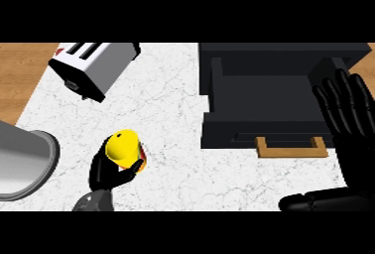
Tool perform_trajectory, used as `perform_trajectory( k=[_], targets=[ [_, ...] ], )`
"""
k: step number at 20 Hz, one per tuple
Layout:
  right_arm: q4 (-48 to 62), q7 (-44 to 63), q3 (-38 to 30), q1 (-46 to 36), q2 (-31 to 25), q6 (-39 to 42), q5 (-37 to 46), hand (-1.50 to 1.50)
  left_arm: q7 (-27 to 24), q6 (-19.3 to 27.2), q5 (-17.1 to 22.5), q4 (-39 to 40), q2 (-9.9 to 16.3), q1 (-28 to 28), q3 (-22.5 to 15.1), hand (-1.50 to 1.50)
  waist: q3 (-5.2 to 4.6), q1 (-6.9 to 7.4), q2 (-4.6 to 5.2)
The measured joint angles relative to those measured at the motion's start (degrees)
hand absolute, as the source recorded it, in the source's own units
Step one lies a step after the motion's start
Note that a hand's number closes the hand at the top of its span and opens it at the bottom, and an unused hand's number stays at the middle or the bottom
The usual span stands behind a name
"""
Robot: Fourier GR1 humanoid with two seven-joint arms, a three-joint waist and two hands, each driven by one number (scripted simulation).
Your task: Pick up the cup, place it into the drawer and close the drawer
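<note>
The left hand [110, 173] curls around the small yellow cup [123, 147]; the open black box-shaped drawer [267, 99] lies to its right, awaiting cup and closing. The right hand [350, 106] rests spread.

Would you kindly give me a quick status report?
Left robot hand shut on yellow cup. Right robot hand open beside open drawer. Path over counter unobstructed.

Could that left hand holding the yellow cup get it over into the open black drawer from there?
Probably yes. The left hand is curled round the yellow cup, and only bare marble counter lies between it and the open drawer. The toaster stands further back, and the open right hand rests at the drawer's far side.
</note>
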Motion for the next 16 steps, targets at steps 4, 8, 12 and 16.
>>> perform_trajectory(
  k=[4, 8, 12, 16],
  targets=[
    [-0.6, 1.9, -0.5, -1.3, -0.5, -0.4, -0.4, -1.50, -2.3, 0.9, -0.6, 0.3, 0.1, -0.6, -0.1, 1.50, 0.01, 0.00, 0.01],
    [-0.4, 2.5, -1.0, -2.4, -0.8, -0.6, -0.6, -1.50, -4.6, 2.8, -0.7, 0.7, 0.8, -1.5, 1.0, 1.50, -0.02, -0.01, 0.02],
    [-1.1, 1.8, -0.6, -1.4, -0.4, -0.7, -0.1, -1.50, -5.8, 3.1, -0.5, 2.1, 3.0, -1.6, 2.2, 1.50, 0.00, -0.04, 0.03],
    [0.1, 1.2, -0.5, -1.8, -0.4, -0.5, 0.1, -1.50, -6.0, 2.9, 0.0, 1.9, 4.7, -2.7, 3.0, 1.50, 0.00, 0.00, 0.03]
  ],
)
